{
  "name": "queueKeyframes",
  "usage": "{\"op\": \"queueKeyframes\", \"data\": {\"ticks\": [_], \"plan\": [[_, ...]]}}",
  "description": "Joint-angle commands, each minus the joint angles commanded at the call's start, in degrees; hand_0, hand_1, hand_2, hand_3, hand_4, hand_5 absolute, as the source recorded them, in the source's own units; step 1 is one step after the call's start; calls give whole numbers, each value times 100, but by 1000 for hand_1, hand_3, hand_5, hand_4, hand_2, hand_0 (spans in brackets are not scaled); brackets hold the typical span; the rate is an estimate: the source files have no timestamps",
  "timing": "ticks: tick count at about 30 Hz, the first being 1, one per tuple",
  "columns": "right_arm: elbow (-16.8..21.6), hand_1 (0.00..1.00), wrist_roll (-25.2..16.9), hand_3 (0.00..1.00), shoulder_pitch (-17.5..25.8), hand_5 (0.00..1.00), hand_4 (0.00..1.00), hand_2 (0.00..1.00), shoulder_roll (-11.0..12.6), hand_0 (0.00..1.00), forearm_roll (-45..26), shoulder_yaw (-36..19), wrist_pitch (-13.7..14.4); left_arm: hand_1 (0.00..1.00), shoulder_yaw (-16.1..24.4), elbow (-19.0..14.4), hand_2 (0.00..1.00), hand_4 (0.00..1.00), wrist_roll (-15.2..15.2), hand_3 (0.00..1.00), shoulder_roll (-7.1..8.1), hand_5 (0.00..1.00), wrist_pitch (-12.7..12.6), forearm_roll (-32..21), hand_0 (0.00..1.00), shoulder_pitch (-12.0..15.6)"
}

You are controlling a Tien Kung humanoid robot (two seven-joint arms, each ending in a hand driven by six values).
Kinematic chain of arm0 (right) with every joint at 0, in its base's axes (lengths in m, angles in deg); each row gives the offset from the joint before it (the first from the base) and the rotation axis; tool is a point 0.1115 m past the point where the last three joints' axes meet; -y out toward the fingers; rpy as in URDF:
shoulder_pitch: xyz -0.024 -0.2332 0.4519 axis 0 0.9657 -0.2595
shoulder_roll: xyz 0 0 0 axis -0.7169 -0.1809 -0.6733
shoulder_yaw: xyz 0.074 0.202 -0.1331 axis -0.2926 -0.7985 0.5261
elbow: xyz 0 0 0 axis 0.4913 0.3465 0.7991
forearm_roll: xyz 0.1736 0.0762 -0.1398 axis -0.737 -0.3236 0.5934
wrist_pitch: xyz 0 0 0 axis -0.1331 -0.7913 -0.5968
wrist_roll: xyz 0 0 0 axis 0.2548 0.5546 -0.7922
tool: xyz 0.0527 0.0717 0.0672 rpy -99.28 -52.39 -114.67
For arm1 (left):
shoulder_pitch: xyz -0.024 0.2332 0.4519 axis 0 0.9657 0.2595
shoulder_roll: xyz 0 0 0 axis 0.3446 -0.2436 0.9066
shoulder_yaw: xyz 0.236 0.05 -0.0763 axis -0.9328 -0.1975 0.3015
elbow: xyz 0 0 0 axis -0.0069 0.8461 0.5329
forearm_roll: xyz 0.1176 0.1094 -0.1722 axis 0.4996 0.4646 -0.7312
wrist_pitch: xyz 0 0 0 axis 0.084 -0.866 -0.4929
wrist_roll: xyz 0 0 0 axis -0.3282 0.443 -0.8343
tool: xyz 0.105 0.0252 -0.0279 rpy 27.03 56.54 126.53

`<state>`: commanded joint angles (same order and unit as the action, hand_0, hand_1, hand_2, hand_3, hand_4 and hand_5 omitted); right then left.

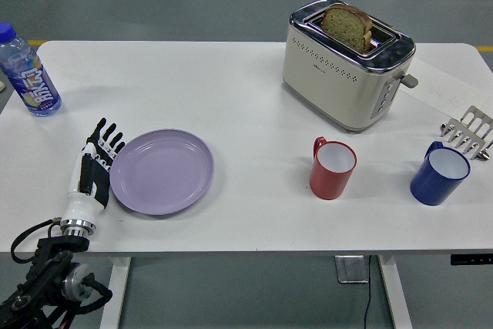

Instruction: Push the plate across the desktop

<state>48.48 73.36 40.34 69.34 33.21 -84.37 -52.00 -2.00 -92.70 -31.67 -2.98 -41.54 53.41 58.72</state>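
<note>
A lilac plate (pixel 162 172) lies flat on the white table (pixel 231 98), left of centre. My left hand (pixel 97 162) stands edge-on against the plate's left rim, its black fingers (pixel 103 140) straight and spread, holding nothing. The black forearm comes up from the lower left corner. No right arm shows anywhere in the head view.
A red mug (pixel 332 167) stands to the right of the plate, a blue mug (pixel 439 174) further right. Behind them a cream toaster (pixel 347 65) holds a bread slice (pixel 347 27). A water bottle (pixel 26 73) stands at the far left, a metal rack (pixel 468 132) at the right edge.
</note>
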Motion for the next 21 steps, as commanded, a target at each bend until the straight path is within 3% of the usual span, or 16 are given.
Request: {"op": "queueKeyframes", "data": {"ticks": [10, 21], "plan": [[0, 545, 7, 619, -4, 358, 136, 640, -2, 603, 12, -1, -5, 924, -158, 47, 973, 491, -11, 998, -109, 998, -6, -39, 901, -86], [0, 544, 5, 619, -5, 358, 138, 638, -9, 602, 17, 6, -7, 923, -200, 108, 973, 490, -3, 998, -327, 998, 4, 26, 899, -200]]}}
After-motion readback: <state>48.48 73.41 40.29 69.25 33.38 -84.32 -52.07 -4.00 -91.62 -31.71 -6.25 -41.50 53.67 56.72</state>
